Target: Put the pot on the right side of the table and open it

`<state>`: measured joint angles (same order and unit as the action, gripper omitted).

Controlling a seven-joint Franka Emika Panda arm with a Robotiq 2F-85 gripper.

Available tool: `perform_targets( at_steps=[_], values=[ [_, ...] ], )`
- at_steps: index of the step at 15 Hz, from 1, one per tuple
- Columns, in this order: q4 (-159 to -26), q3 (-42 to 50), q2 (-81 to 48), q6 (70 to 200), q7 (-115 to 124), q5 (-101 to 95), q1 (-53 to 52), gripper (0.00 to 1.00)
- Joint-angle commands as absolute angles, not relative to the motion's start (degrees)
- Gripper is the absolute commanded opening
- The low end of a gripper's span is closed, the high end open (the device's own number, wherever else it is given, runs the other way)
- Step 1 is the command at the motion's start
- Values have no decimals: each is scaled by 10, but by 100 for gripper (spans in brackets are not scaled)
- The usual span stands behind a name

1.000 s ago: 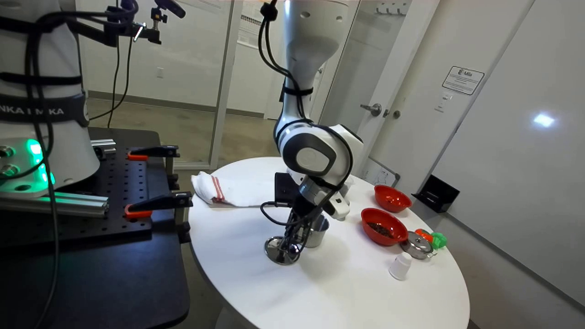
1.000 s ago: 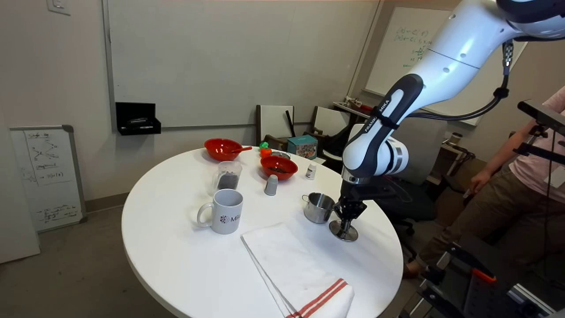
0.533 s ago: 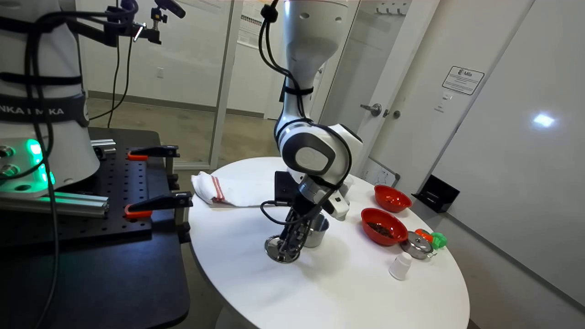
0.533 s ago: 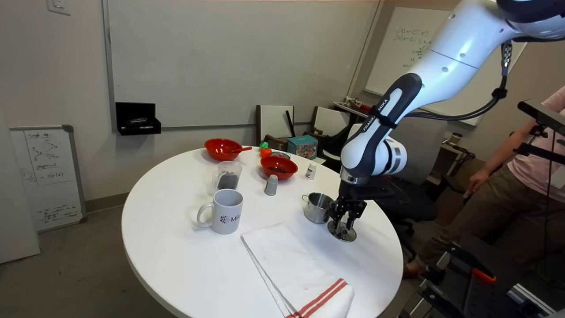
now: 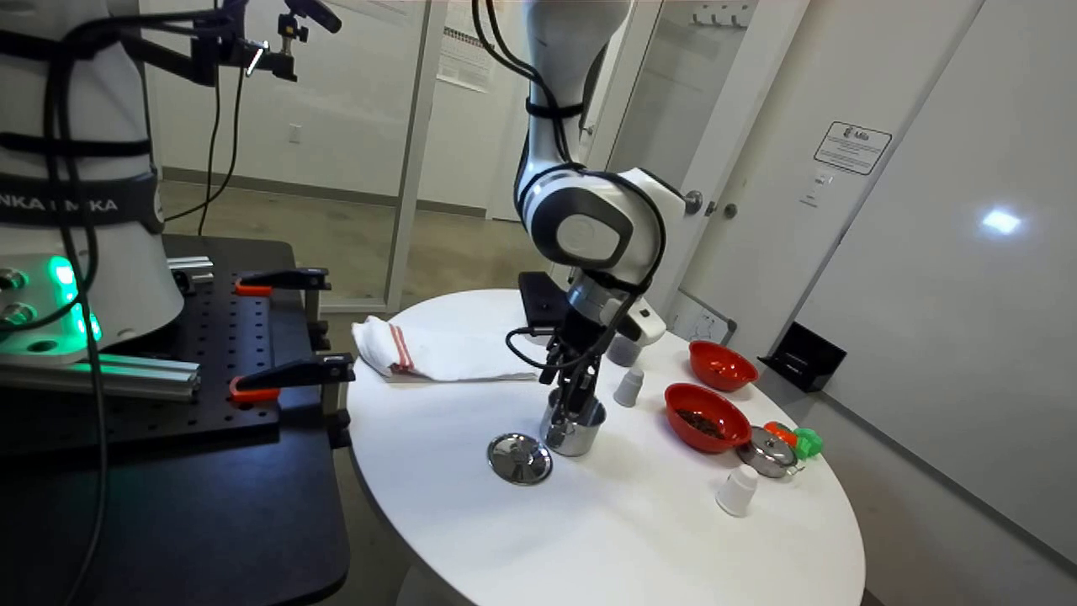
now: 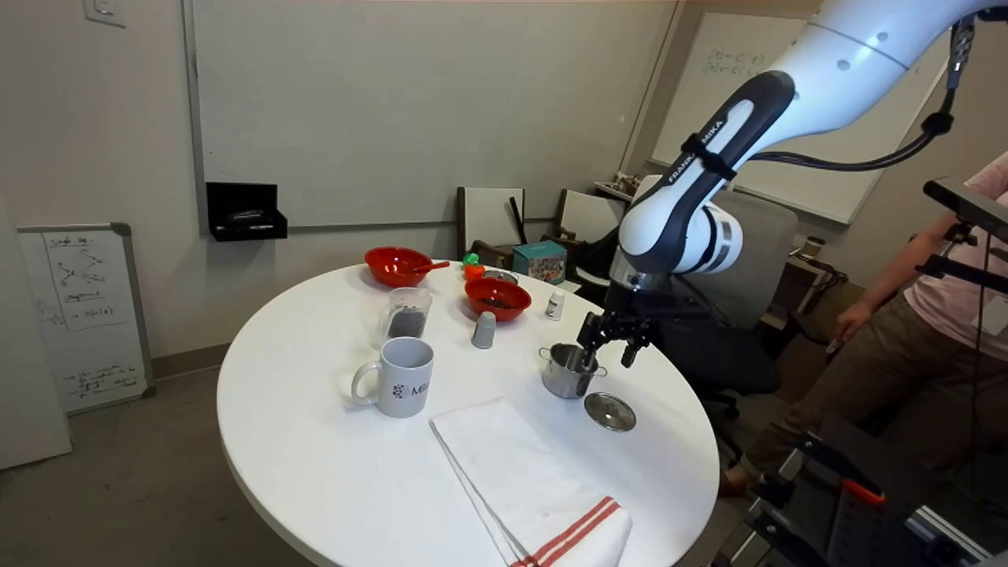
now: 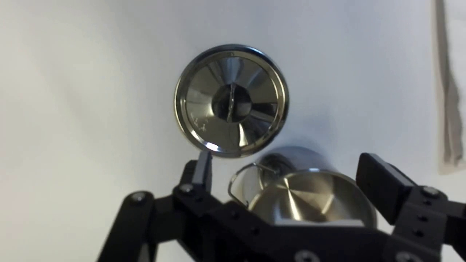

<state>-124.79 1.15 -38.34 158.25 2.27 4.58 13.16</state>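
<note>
On the white rounded worktop (image 6: 315, 472), beneath the black two-fingered tool (image 7: 285, 167): silver cylindrical steel pot (image 6: 565, 379), upright, uncovered; round silver metal lid (image 7: 232, 102) just beside it. Tool spread, gripping nothing; pot clearance unclear, upward retreat seems called for.

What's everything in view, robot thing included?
table: one, white, in every view
pot: one, silver, on table, uncovered
lid: one, silver, beside pot
towel: one, red-striped white, on table
mug: one, pale grey, on table
container: one, clear, near mug
bowls: two, red, on table
utensil: one, red, in one bowl
cup: one, grey, near bowls
bottle: one, white, on table
pan: one, silver, near bowls
small item: count unclear, orange-green, beside pan
box: one, teal, past table
whiteboards: several, white, around room
bench: one, black, beside table
person: one, pink top, behind bench
arm: one, mainly white, over table
gripper: one, black, open, at pot
</note>
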Motion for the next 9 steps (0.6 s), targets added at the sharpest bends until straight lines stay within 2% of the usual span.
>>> perform_targets(
  at_steps=[1,6,7,9],
  values=[
    [-1308,-20,-282,1532,-51,58,153,100],
    [-1333,5,-180,1419,-81,30,117,100],
    [-1304,3,-233,1452,-77,49,119,100],
    [-1313,9,-202,1428,-77,46,112,100]
  ],
)
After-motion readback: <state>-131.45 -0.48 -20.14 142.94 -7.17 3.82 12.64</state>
